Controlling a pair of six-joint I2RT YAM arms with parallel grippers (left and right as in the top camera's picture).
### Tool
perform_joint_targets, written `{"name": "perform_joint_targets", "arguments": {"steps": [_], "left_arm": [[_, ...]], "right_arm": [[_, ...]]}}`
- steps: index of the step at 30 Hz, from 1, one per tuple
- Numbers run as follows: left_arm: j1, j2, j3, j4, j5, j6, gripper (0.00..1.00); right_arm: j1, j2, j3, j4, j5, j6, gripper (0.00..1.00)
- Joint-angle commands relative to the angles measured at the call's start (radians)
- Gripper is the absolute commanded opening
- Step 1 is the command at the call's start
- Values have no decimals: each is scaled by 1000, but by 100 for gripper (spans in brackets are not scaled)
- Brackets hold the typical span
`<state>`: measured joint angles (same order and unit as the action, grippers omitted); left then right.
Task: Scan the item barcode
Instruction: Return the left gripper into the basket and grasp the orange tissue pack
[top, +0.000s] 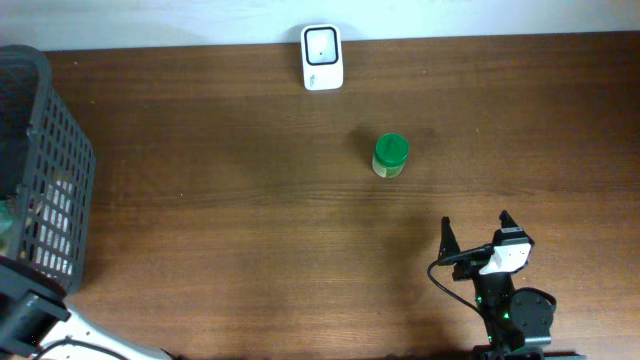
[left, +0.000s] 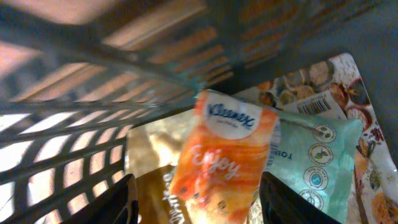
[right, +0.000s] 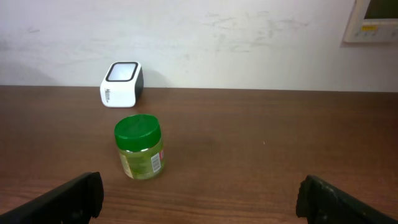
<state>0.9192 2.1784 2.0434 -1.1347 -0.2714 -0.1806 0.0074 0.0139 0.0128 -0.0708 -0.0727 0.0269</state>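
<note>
On the table, the biggest thing is the dark basket at the left edge, and that's where the left arm is reaching in. The right gripper sits near the front right with its jaws spread wide and nothing in them. It faces a green-lidded jar standing upright mid-table. The scanner is at the far edge, well apart from the basket and off to its right.

Down in the basket, the left gripper straddles an orange tissue pack. There's one finger on each side, jaws apart, with a sliver of gap showing on one side, so we'd say it isn't clamped yet. The pack's long axis runs away from the wrist camera, leaning a bit, so the jaws would pinch across its short width, which we reckon is the right way round. In this view it overlaps a teal wipes pack and a printed packet. The left arm is clearly the nearer one.

Smallest detail: the only barcodes we can spot are on that printed packet and the green-lidded jar, not on the tissue pack's showing face.
</note>
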Motion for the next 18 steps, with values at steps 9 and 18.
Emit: {"name": "perform_joint_targets", "arguments": {"steps": [9,18], "left_arm": [[-2,126,-2,35,113,107,56],[-2,135,2,-3,119,106,0]], "right_arm": [[6,-7,-7,-2,5,4,98],[6,-7,-7,-2,5,4,98]]}}
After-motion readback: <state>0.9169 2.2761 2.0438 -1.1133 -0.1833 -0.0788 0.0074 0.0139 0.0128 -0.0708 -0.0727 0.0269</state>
